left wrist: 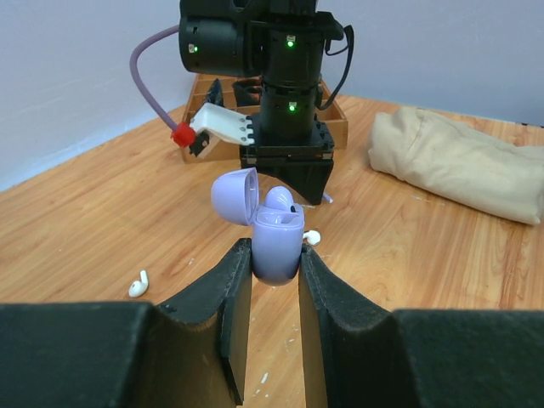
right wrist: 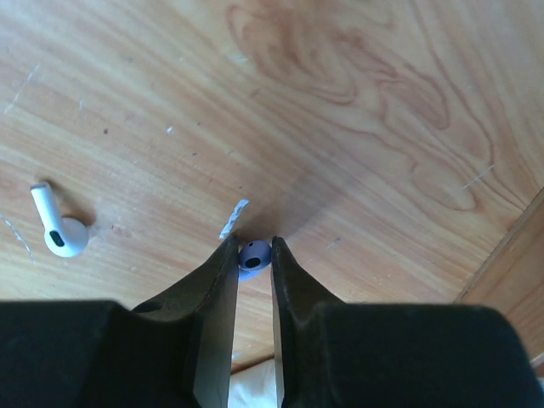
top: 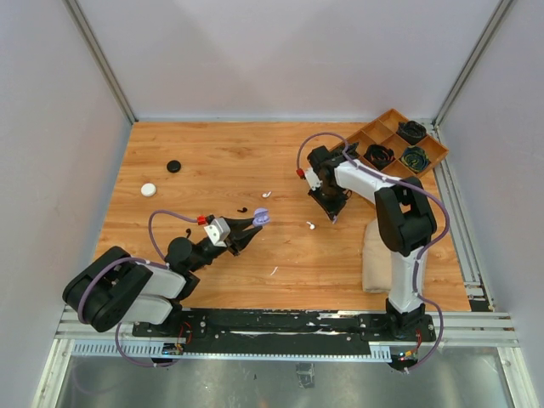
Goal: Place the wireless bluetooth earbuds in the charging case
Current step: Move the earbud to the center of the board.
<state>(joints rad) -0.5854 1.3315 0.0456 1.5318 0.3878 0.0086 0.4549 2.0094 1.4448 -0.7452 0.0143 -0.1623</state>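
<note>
My left gripper (top: 255, 223) is shut on the base of a lavender charging case (left wrist: 277, 242) and holds it upright. The case's lid (left wrist: 235, 195) is open and one lavender earbud (left wrist: 279, 201) sits inside. The case also shows in the top view (top: 261, 217). My right gripper (top: 330, 212) points down at the table and is opening around a second lavender earbud (right wrist: 254, 255), at or just above the wood. White earbuds lie loose on the table (top: 310, 225) (top: 266, 194) (right wrist: 59, 231) (left wrist: 138, 284). A small black earbud (top: 242, 209) lies near the case.
A brown compartment tray (top: 429, 159) with dark items stands at the back right. A beige cloth (top: 372, 255) lies beside the right arm. A black disc (top: 174, 166) and a white disc (top: 149, 189) lie at the left. A thin white sliver (right wrist: 232, 218) lies by the right fingertips.
</note>
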